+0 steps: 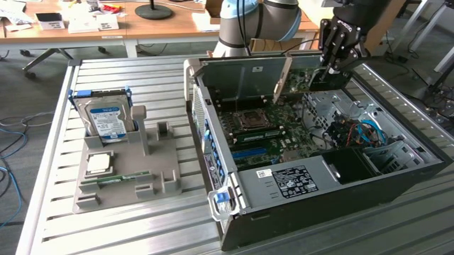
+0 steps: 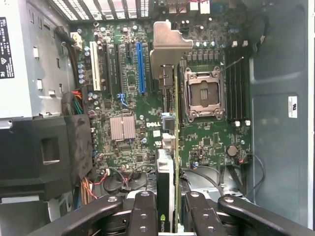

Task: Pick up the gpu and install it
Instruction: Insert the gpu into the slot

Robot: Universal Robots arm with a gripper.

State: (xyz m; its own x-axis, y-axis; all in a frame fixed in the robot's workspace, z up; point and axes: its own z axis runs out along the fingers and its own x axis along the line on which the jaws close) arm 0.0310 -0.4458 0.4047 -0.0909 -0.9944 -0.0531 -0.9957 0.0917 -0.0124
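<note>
Grip: our gripper is clenching the gpu between its fingers, edge-on | Place: the card is hanging above the motherboard inside the open computer case, not seated in any slot | Why: we are holding it upright, silver bracket toward the case rear, so that, we judge, its edge is running parallel with the blue slot.

A slatted metal bench carries a grey parts holder toward the exterior view's left and an open computer case just beside it.
</note>
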